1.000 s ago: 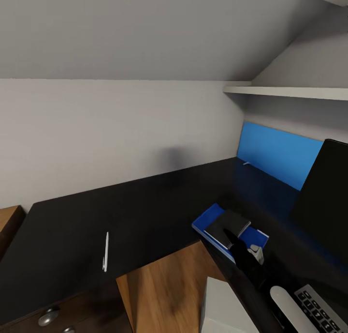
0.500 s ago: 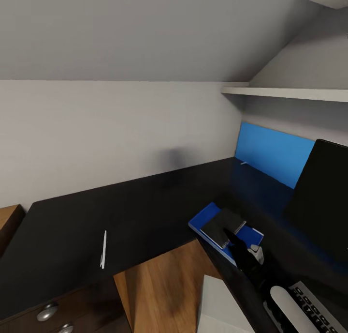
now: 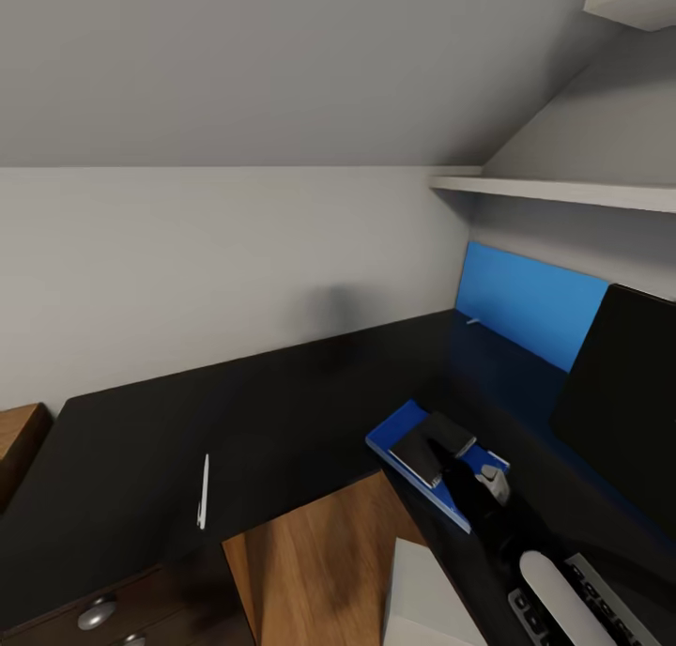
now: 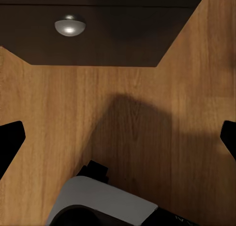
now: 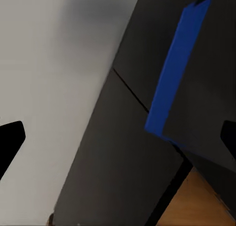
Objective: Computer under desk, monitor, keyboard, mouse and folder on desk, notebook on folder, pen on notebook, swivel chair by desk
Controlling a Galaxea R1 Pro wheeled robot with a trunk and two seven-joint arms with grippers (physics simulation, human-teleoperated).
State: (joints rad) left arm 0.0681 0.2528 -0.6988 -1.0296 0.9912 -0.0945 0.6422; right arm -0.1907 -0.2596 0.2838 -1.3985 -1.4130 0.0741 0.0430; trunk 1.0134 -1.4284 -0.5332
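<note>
pen (image 3: 203, 491) lengthwise toward the wall (image 3: 188, 270)

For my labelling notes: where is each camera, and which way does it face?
Head view: on the head, looking down at desk, pen, folder; right arm shows.
Left wrist view: on left arm, facing floor and drawer knob; open jaws show.
Right wrist view: on right arm, facing desk and folder; open jaws show.
Shared by head and right wrist: folder.

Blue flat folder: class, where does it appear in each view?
Head view: bright blue flat folder lower right of centre, on glossy black desk.
Right wrist view: the folder, a blue strip on that desk.
Left wrist view: wooden floor, silver drawer knob.
Shared landmark: the desk.
</note>
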